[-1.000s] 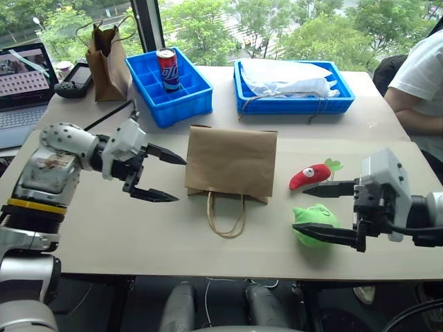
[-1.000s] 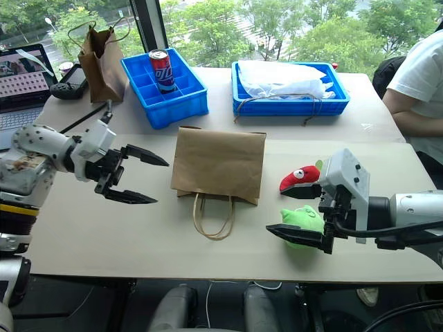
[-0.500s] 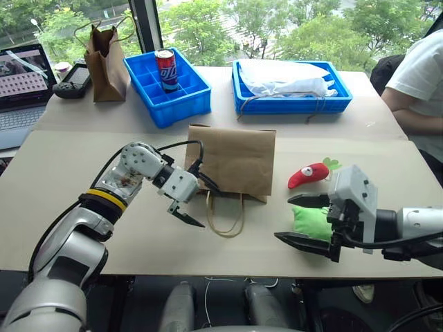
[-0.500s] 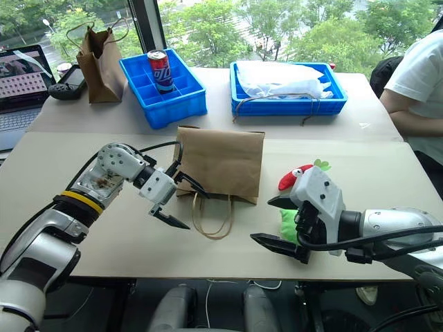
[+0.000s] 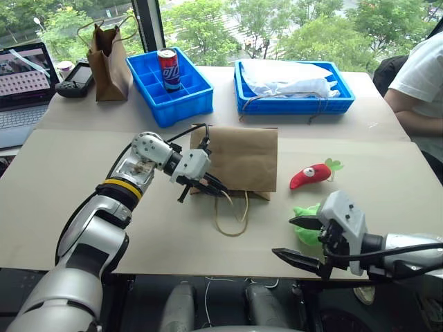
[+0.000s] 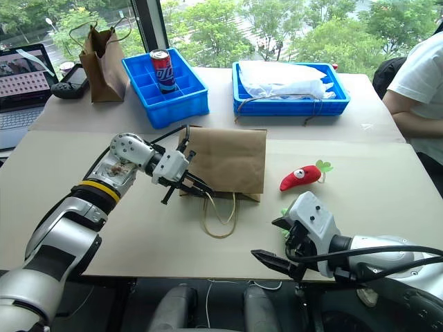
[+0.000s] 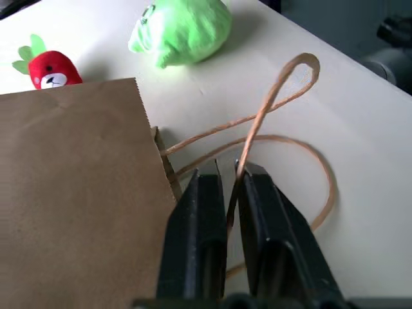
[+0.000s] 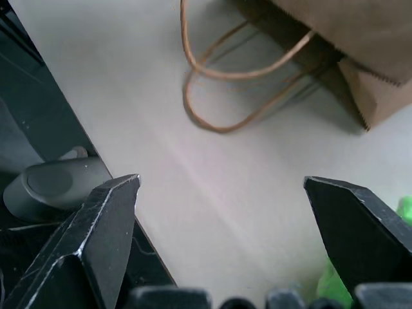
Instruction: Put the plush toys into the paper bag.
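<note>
At the middle of the worktop [image 5: 83, 166], the left gripper [image 7: 230, 187] pinches the paper bag's [image 5: 242, 158] twine handle [image 7: 270, 106]. Right gripper [image 5: 303, 238] gapes beside the green toy [image 5: 306, 228]; red toy [image 5: 311, 175] above. Thin twine might slip out.

Bare table [image 5: 104, 228] lies open on the left and along the near edge. The flat paper bag [image 5: 242, 159] sits mid-table with its mouth toward the near edge, where the left gripper [image 7: 228, 183] and the twine handles [image 5: 230, 218] crowd it. To the right, the red chili toy [image 5: 310, 176] and green toy [image 5: 308, 225] lie apart, the right gripper [image 5: 301, 238] open beside the green one.
</note>
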